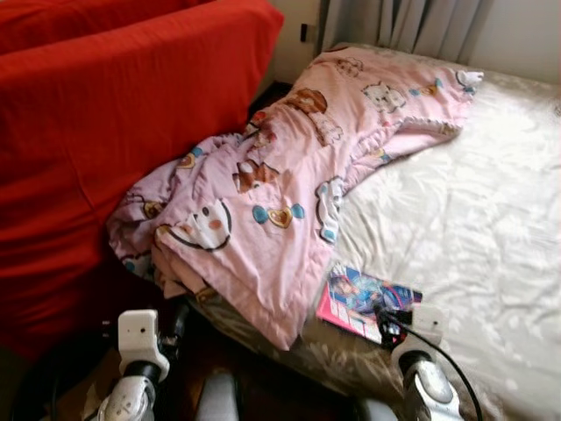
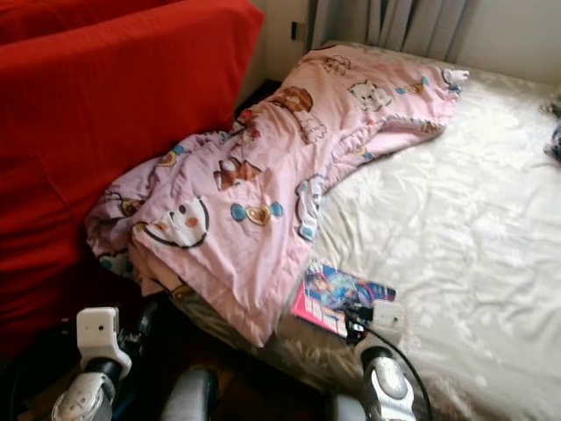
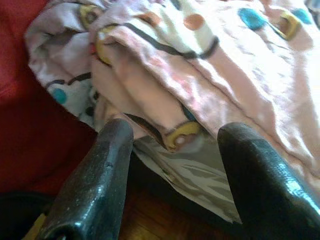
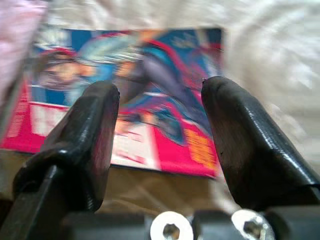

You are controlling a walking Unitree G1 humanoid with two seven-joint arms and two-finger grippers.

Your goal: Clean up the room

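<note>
Two grippers sit low at the foot of the bed, both with black fingers spread apart and nothing between them. On the robot's right, the right gripper (image 4: 160,125) is right at the near edge of the mattress, pointing at a comic book (image 1: 364,301) with a blue and pink cover that lies flat on the cream sheet (image 1: 473,228). Its fingers (image 4: 245,135) frame the cover in the wrist view, but whether they touch it I cannot tell; the picture is blurred. A black cable (image 1: 443,351) loops along that arm.

Over on the left, the left gripper (image 3: 172,165) hovers just short of the hanging corner of a pink cartoon-print blanket (image 1: 289,184). Its fingers (image 3: 95,185) are open wide, aimed at the bunched folds where the blanket droops off the mattress edge above dark wooden floor (image 3: 150,220). The comic lies just beside the blanket's lower edge.

Further back, the blanket runs up diagonally across the bed, rumpled, its far end reaching toward grey curtains (image 1: 412,22) at the wall. A big red sofa (image 1: 105,114) stands along the left, the blanket's heaped end pressed against it.
</note>
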